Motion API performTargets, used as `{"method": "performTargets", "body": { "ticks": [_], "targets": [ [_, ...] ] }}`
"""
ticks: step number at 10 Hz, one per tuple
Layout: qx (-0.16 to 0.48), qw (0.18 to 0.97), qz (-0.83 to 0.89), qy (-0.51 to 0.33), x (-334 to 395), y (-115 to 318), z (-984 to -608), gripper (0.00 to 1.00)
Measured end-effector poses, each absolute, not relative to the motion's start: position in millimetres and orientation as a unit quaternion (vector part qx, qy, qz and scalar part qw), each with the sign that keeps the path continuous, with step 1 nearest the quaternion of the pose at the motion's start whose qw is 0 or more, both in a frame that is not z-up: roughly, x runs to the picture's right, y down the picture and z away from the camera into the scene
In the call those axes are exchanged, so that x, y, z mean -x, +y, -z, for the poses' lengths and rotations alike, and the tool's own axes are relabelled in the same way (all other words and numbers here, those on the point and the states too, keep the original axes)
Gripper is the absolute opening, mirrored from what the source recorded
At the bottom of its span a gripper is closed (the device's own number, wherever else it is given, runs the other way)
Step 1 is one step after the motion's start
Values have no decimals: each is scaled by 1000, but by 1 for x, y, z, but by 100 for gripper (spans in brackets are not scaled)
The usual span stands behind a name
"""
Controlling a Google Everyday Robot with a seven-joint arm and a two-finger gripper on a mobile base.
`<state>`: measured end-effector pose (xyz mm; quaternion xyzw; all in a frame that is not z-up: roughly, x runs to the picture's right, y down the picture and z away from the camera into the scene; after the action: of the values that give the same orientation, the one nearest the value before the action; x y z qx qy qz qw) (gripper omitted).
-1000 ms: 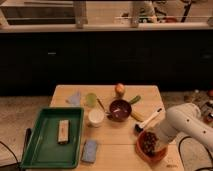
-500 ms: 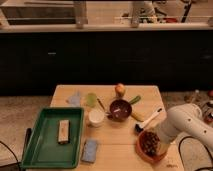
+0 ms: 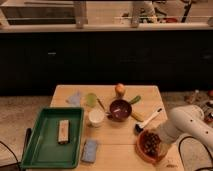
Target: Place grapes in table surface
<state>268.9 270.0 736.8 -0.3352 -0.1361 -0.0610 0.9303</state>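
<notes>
In the camera view, only the arm is seen to have shifted slightly to the right over the last second: every object is found where it was. The step is therefore judged to be still at the pick, with the placing not yet begun.

The gripper [image 3: 158, 140] is lowered at the far-side rim of the orange bowl [image 3: 142, 153]. Whether it is open, or has hold of anything, cannot be told. The grapes [image 3: 149, 143], a dark, knobbly cluster of round berries, are seen directly beside it, inside that smooth, shallow bowl.

The table surface [image 3: 116, 148], pale matte wood, lies bare just to the left of the gripper. Further left a glossy green tray [image 3: 44, 152] is seen. Beyond the gripper, a rounded purple bowl [image 3: 120, 110] and a smooth apple [image 3: 120, 89] are set.
</notes>
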Motion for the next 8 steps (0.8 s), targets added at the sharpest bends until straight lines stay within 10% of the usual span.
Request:
{"method": "performTargets", "body": {
  "ticks": [4, 8],
  "targets": [
    [346, 924, 63, -149, -260, 274, -757, 69],
    [359, 917, 66, -161, -253, 278, -773, 29]
  ]
}}
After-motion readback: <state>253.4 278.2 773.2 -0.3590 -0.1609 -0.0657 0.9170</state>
